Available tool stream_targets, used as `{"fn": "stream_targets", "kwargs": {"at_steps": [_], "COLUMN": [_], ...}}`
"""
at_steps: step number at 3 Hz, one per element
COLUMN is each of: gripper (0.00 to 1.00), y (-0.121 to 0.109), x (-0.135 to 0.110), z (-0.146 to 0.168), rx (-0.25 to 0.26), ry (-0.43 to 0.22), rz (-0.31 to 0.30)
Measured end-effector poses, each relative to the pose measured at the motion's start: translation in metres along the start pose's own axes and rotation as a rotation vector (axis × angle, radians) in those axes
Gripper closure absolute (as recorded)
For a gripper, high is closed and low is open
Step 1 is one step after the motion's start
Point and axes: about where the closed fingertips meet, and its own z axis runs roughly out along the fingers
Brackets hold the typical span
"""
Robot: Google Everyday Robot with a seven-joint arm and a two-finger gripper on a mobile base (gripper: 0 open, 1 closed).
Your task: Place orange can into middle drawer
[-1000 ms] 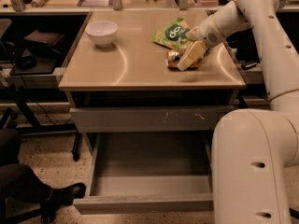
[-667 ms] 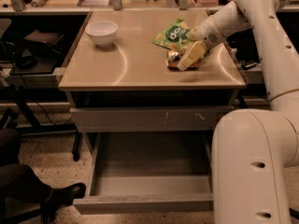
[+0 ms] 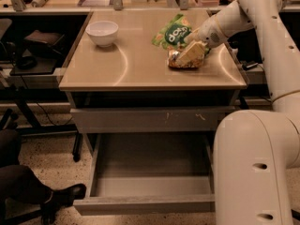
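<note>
The orange can (image 3: 175,60) lies on the tan table top (image 3: 140,69) at the right, just in front of a green snack bag (image 3: 172,33). My gripper (image 3: 193,54) reaches in from the right on the white arm and sits right at the can, covering its right part. The middle drawer (image 3: 150,172) is pulled out wide under the table, its grey inside bare. The can rests at table height, well above and behind the drawer.
A white bowl (image 3: 102,32) stands at the table's back left. A shut grey drawer front (image 3: 150,120) with small orange scratches sits above the open drawer. The robot's white body (image 3: 255,168) fills the lower right. A person's leg and shoe (image 3: 42,193) are at the lower left.
</note>
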Motion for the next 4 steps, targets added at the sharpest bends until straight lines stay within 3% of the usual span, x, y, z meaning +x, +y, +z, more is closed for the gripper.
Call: {"fn": "stream_targets", "kwargs": {"at_steps": [2,3,4], "gripper": [0.89,1.0,1.0], "y": [-0.001,-0.002,0.007], "x": [-0.003,-0.019,-0.044], "z": [-0.003,-0.033,-0.076], "rx": [0.006,0.076,0.171], "ry": [-0.003,-0.03,-0.028], "rz": [-0.002,-0.036,-0.067]}}
